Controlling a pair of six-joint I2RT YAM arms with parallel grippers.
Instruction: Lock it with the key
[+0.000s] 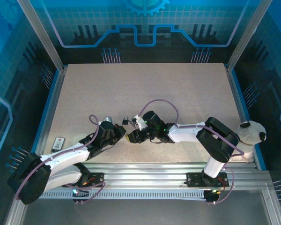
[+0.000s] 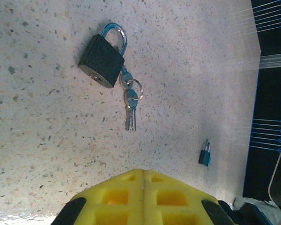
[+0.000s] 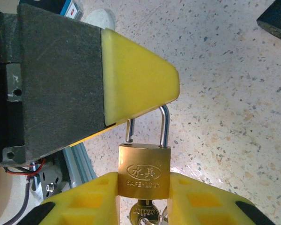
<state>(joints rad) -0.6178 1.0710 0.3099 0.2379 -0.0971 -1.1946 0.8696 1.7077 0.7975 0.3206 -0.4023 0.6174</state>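
The right claw [image 3: 143,194] is clamped on the brass padlock [image 3: 144,169], key [image 3: 143,214] seated underneath. The shackle [image 3: 164,125] is seen popped (short leg clear of the body), its top covered by the closed left claw [image 2: 143,174], near the table [image 1: 178,93] front edge.

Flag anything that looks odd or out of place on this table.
The brass padlock in the right end effector has its shackle open, one leg out of the body. A white plush-like toy sits at the right edge of the table, unrelated to the locks. Nothing else stands out.
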